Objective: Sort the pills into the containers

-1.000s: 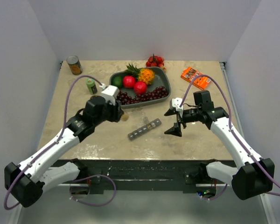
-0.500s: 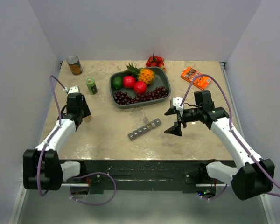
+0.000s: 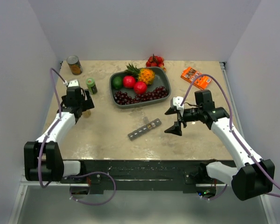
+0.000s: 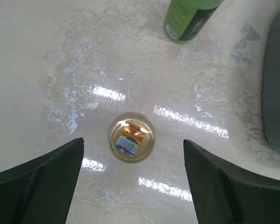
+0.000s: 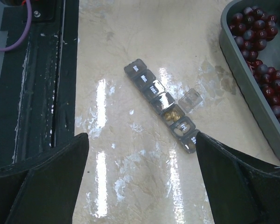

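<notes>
**Top view:** the black two-finger left gripper (image 3: 83, 107) is hovering over the left side of the beige marbled table (image 3: 107, 140), well apart from the long dark-grey plastic strip of lidded containers (image 3: 144, 129) lying mid-table. The black right gripper (image 3: 173, 128) is hanging just right of that strip.

**Left wrist view:** the jaws are standing spread, straddling a small round amber-tinted clear jar (image 4: 131, 143), likely the pill supply. Backing away centred after setting it down should be keeping it upright.

**Right wrist view:** the jaws are gaping wide, holding nothing. One clear compartment lid (image 5: 191, 100) is standing open, with yellowish pills (image 5: 171, 113) lying inside.
</notes>
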### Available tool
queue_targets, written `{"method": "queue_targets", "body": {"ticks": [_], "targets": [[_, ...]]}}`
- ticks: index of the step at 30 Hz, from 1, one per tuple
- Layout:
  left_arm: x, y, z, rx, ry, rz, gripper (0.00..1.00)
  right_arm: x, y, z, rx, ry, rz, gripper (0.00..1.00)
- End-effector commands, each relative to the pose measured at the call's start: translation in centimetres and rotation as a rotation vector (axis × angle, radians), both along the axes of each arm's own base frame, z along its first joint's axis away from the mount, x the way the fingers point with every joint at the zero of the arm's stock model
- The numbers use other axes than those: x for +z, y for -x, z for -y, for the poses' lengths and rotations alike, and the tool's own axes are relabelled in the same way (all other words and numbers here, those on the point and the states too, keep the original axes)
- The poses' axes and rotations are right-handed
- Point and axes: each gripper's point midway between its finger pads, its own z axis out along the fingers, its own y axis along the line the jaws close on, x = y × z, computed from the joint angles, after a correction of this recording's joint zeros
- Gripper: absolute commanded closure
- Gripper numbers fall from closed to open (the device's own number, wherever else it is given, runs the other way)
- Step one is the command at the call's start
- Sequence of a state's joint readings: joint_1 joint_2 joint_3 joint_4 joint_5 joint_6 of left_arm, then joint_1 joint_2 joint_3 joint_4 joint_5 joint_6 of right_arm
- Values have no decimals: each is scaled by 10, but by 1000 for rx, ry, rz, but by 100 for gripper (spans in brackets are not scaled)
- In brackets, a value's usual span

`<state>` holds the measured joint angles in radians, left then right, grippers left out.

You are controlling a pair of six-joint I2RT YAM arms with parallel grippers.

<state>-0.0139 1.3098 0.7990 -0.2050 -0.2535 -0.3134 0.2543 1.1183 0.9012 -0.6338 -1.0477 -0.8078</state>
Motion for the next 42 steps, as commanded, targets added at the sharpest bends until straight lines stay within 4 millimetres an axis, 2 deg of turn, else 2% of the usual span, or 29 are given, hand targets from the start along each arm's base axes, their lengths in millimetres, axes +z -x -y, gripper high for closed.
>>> {"method": "queue_targets", "body": {"ticks": [1,2,4,5,6,9,11,12,13,14,15,17,18,20,21,23,24,26,27,28,30,31,33,34,36,37,39,40,42], "targets": [[58,-9,19,-133,34,157,9,9,-2,-3,-2,-31,19,1],[72,-5,39,-263,68,198,10,10,-4,-3,-6,-36,23,1],[79,3,65,-404,126,236,16,7,-5,-3,-23,-38,-3,2],[88,10,85,-499,173,266,21,7,-12,-3,-43,-37,11,3],[87,16,96,-541,197,267,24,6,-13,-3,-68,-39,-17,3],[88,34,148,-703,280,263,32,-2,-25,-3,-127,-40,-49,10],[86,49,187,-808,389,246,40,-7,-33,-4,-152,-39,-64,23],[77,56,198,-838,432,223,44,-10,-37,-3,-187,-34,-94,30],[78,61,214,-883,460,229,46,-13,-39,-3,-199,-30,-103,44],[66,66,221,-884,493,192,48,-18,-44,-3,-209,-22,-117,49],[66,71,234,-924,502,198,48,-22,-46,-2,-224,-14,-128,51],[57,74,245,-967,498,186,46,-29,-44,-2,-205,7,-144,48],[55,79,253,-1008,495,181,44,-33,-45,-3,-165,25,-109,35],[47,83,259,-1066,439,181,40,-46,-42,-3,-124,81,-94,22],[44,91,266,-1116,414,175,37,-53,-43,-10,-57,124,-30,14],[33,96,267,-1192,313,183,32,-71,-33,-5,42,222,0,12],[29,103,270,-1238,283,185,29,-73,-39,-7,150,241,122,9],[21,115,270,-1370,191,218,23,-75,-33,-6,238,254,158,6],[19,119,271,-1410,162,233,22,-67,-43,-9,258,249,217,4],[16,121,269,-1476,95,262,20,-70,-49,-12,255,247,196,4],[9,133,269,-1576,37,288,18,-55,-67,-24,210,205,155,7],[6,134,268,-1625,-30,313,16,-61,-72,-29,196,195,91,11],[-2,139,268,-1672,-74,314,16,-51,-82,-42,137,137,-12,22],[-6,138,269,-1686,-92,312,16,-48,-89,-47,115,112,-17,25],[-9,141,276,-1711,-100,305,16,-55,-91,-49,36,105,-119,27],[-16,141,278,-1720,-110,279,16,-54,-103,-51,-7,94,-103,30],[-22,140,283,-1726,-160,254,16,-61,-105,-50,-80,100,-183,35],[-30,140,284,-1731,-171,223,16,-62,-115,-51,-123,98,-172,44],[-33,139,291,-1739,-203,212,16,-68,-119,-52,-169,94,-233,51]]}}
